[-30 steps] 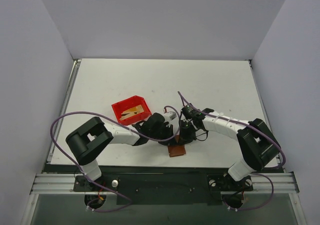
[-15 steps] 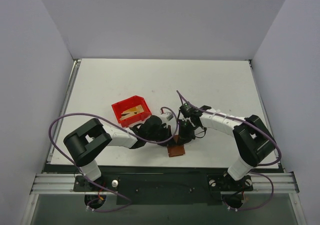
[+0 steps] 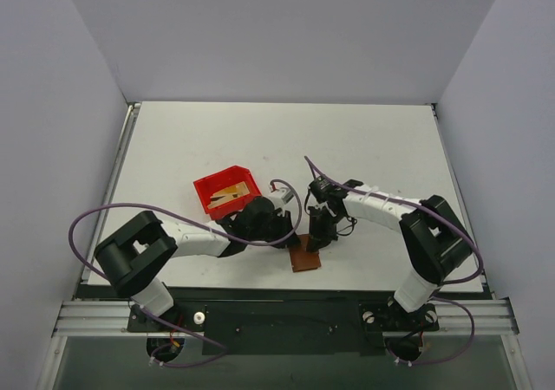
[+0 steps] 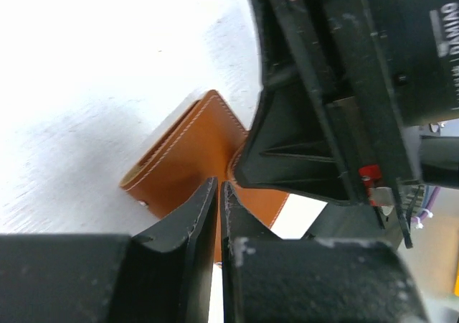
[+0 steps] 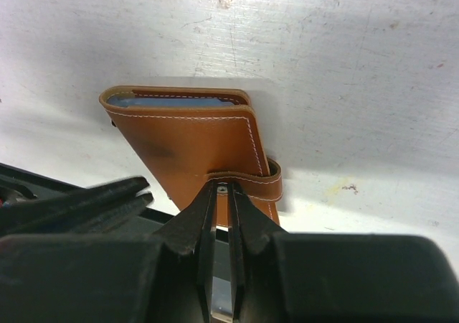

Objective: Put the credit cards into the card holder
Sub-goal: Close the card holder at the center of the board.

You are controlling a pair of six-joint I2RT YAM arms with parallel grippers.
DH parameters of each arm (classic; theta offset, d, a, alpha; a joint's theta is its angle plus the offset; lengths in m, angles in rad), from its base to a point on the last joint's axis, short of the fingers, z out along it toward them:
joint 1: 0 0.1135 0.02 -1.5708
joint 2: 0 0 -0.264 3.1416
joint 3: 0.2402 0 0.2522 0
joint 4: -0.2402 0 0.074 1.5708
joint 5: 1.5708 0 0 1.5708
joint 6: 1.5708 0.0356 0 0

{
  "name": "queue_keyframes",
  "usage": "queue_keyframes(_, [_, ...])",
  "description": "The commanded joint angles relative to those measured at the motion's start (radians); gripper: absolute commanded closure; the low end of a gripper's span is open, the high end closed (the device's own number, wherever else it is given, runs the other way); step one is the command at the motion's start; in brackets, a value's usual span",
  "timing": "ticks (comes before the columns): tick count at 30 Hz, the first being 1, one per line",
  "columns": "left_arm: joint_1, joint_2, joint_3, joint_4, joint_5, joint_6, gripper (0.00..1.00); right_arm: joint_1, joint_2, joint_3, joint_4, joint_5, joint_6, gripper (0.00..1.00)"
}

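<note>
**Right tool on the snap tab, holder folded shut, cards in the bin**

Right tool (image 5: 222, 191): clenched on the snap tab (image 5: 247, 178) of the card holder (image 5: 179, 140), biting it from the far side.

Left tool (image 4: 219, 188): tips just over the holder's far left corner, right beside the right tool. Its jaws are a sliver apart with nothing visible in the slit, so I can't tell if that's released or clenched.

Holder: folded, flat on the desk (image 3: 364, 147) near the front edge, between the two tools. A strip of blue lining shows along the edge away from the right tool.

Credit cards (image 3: 230, 194): gold-tan, loose in the red bin (image 3: 202, 196), left and behind the holder, near but apart.

My read: this is the opening step, and no card looks loaded.

Handling:
- Holder looks soft, light and floppy, so it'll likely slide or lift if only the tab is pulled. Pin the body with one tool and peel the tab with the other.
- Cards are likely thin, stiff and slick, lying flat. Take one by an edge, probably tipped against the bin wall.
</note>
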Motion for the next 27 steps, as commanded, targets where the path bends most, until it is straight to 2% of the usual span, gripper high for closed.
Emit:
queue_keyframes(1, [0.018,-0.018,-0.036,-0.003,-0.024,0.017,0.84,0.032,0.177,-0.084,0.031,0.252,-0.002,1.0])
queue_keyframes(8, [0.018,0.007,-0.053,0.007,-0.015,0.025,0.84,0.043,0.182,-0.052,0.0,0.276,0.007,1.0])
queue_keyframes(11, [0.018,-0.002,-0.053,-0.006,-0.021,0.037,0.84,0.05,0.145,-0.064,0.04,0.252,0.004,1.0])
queue_keyframes(16, [0.018,-0.031,-0.032,-0.047,-0.039,0.054,0.85,0.058,-0.031,-0.109,0.188,0.18,-0.02,1.0])
queue_keyframes(21, [0.024,-0.084,-0.001,-0.116,-0.094,0.068,0.85,0.05,-0.219,-0.124,0.29,0.16,-0.022,0.92])
queue_keyframes(27, [0.054,-0.159,0.03,-0.19,-0.148,0.076,0.85,0.04,-0.37,-0.126,0.307,0.233,-0.029,0.84])
